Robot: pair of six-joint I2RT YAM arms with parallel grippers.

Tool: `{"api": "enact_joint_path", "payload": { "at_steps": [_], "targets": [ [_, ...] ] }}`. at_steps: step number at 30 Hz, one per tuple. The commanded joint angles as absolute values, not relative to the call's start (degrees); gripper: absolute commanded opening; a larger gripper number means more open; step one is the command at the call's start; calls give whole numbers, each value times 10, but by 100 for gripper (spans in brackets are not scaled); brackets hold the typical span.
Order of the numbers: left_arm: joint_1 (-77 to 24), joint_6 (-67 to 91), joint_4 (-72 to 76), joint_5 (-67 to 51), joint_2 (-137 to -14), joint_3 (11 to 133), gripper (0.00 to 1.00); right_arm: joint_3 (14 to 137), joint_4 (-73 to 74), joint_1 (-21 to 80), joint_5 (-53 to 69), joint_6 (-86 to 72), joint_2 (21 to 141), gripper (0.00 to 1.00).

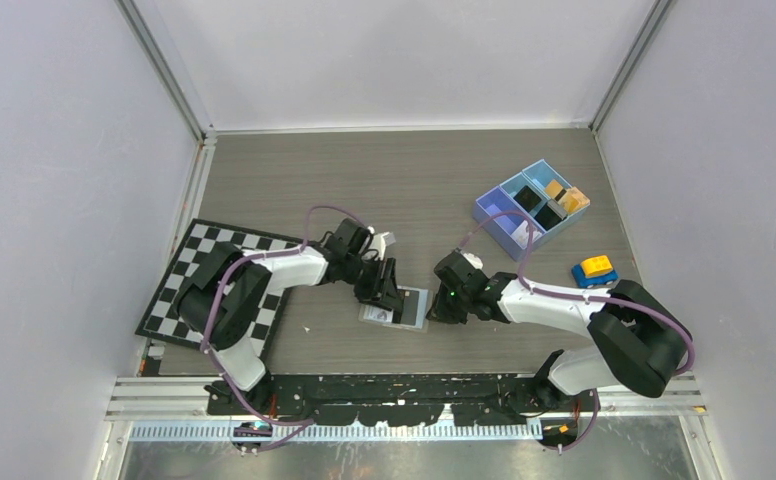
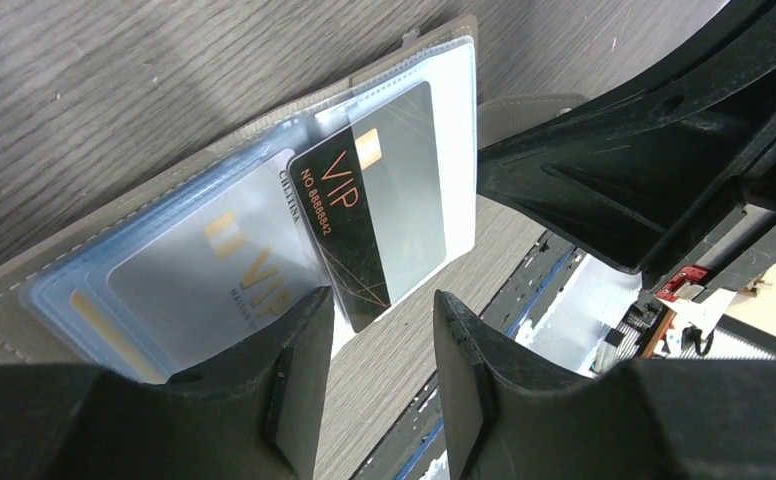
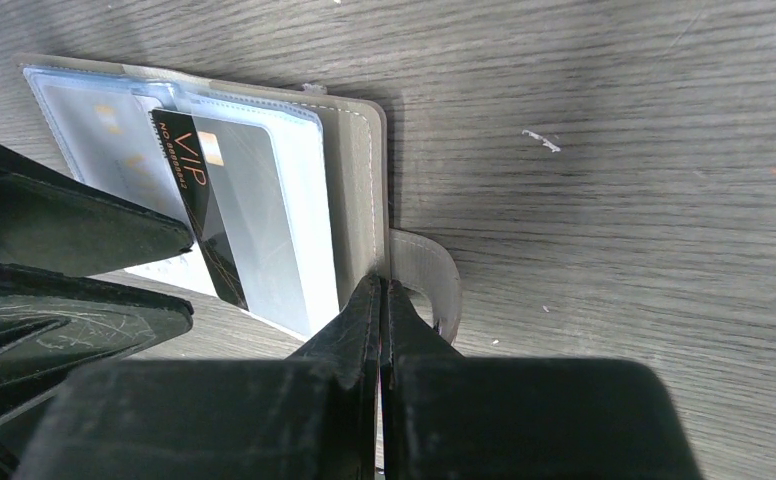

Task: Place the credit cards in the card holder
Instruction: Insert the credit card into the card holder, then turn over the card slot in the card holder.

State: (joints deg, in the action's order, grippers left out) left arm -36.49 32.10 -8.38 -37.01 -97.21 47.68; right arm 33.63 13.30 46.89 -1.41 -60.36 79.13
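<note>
Grey wood-grain table [image 1: 364, 180] fills the overhead view, where the card holder [image 1: 416, 308] lies open at lower centre, the left gripper [image 1: 388, 300] over its left half and the right gripper [image 1: 436, 308] at its right edge. A checkerboard [image 1: 179, 290] sits at the left, a blue tray [image 1: 486, 213] at the upper right and a yellow-and-blue block [image 1: 595, 270] just below it. From the left wrist, the card holder [image 2: 254, 180] runs diagonally across the frame, its clear sleeves showing. A silvery VIP card [image 2: 204, 275] sits inside one sleeve and a black VIP card [image 2: 354, 230] stands partly out of another. The left gripper [image 2: 384, 330] at the bottom has its fingers spread and clasps nothing, the black card's lower corner just above the gap. From the right wrist, the card holder [image 3: 354, 170] occupies the upper left with the black VIP card [image 3: 199, 220] slanting across its sleeves. The right gripper [image 3: 382, 310] has its fingers pressed together, tips at the holder's right edge beside the snap tab [image 3: 434, 275]. Whether they pinch the cover cannot be told. The left gripper [image 3: 189, 278] shows spread at the left edge.
</note>
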Motion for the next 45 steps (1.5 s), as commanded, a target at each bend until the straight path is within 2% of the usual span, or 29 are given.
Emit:
{"api": "enact_joint_path", "payload": {
  "at_steps": [1, 25, 33, 37, 45],
  "targets": [
    [-370, 314, -63, -374, -992, 484, 44, 340, 146, 472, -42, -600, 809, 0],
    [-394, 399, 81, -413, -998, 470, 43, 340, 154, 472, -45, -600, 790, 0],
    [-391, 336, -41, -361, -919, 492, 51, 354, 173, 471, -47, -602, 699, 25],
    [-378, 318, -89, -315, -882, 487, 56, 349, 156, 472, -33, -613, 674, 34],
    [-335, 298, -149, -248, -868, 467, 60, 331, 111, 472, -17, -643, 687, 35]
  ]
}}
